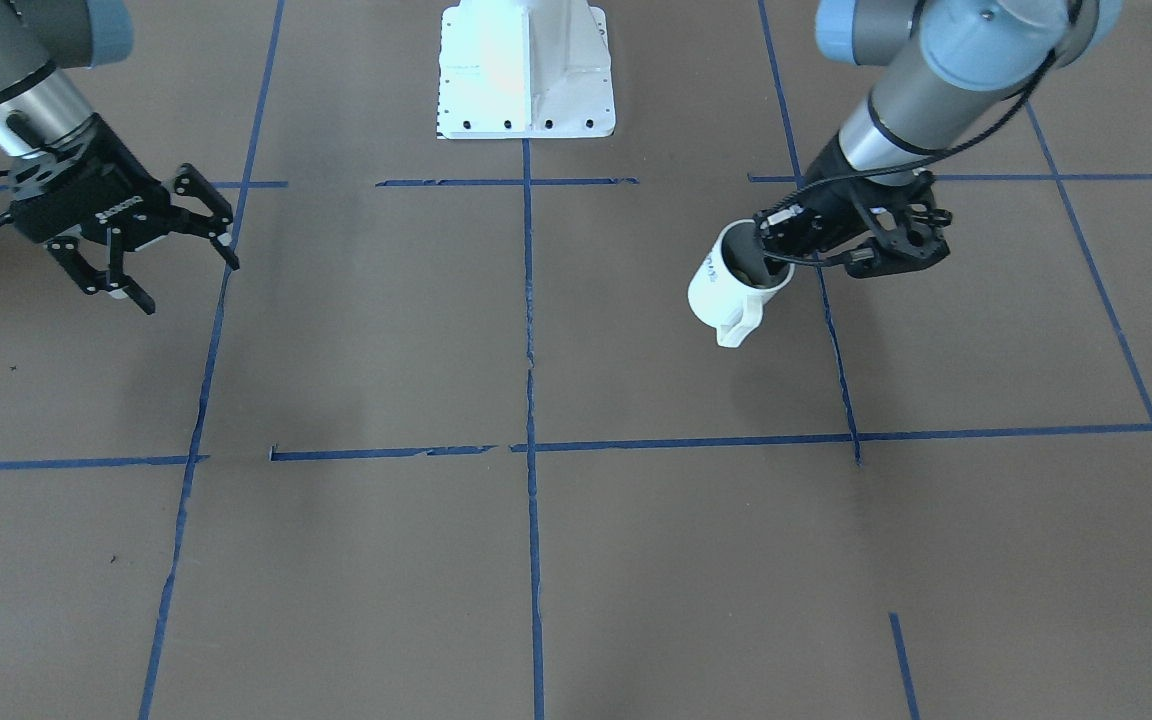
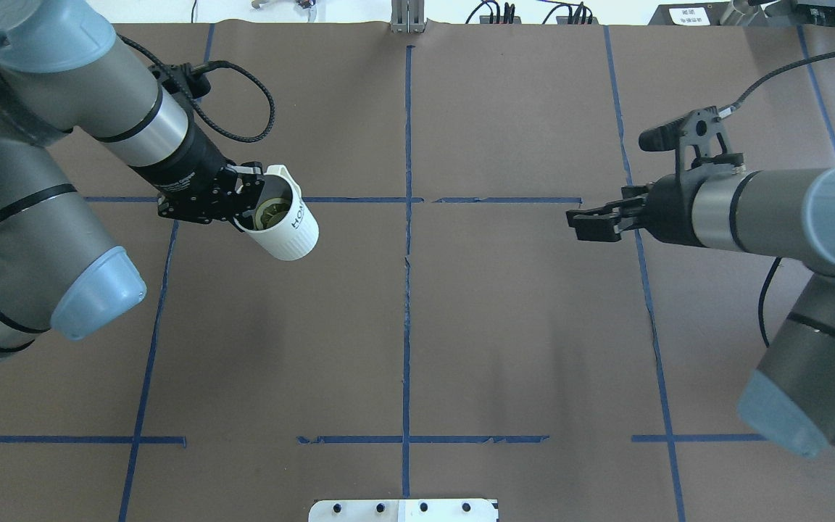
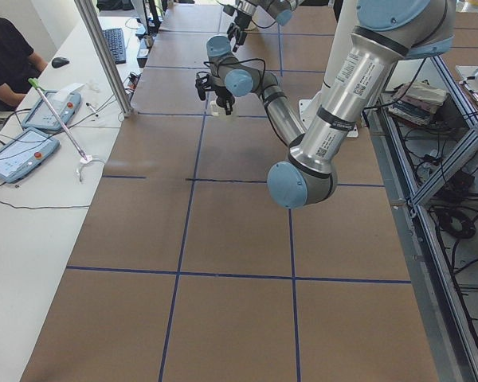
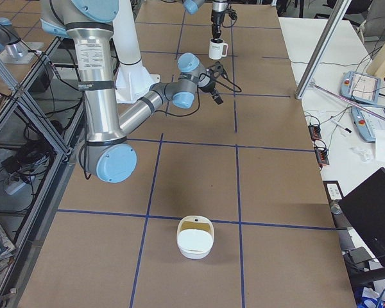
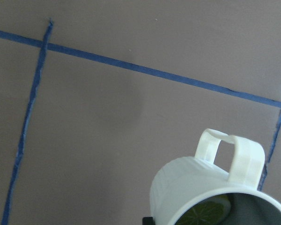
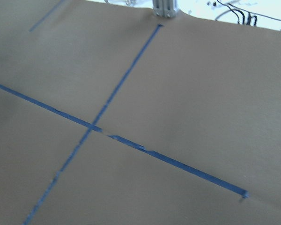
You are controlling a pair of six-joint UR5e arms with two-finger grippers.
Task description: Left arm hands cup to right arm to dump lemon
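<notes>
Overhead exterior: 1 cup (image 2: pixel 285 225), 1 lemon (image 2: pixel 272 210), 2 grippers | cup white, dark inside, HOME lettering, tilted | left gripper (image 2: pixel 249 210) pinches its rim, lemon inside | right gripper (image 1: pixel 188 283) spread, well apart

Blue tape lines (image 6: pixel 91 126) cross on the brown table (image 6: pixel 201 84).

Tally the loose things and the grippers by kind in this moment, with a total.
white loop-handled mug: 1
yellow-green lemon inside the mug: 1
white rounded bowl: 1
black two-finger grippers: 2, left gripper and right gripper
Total: 5
</notes>
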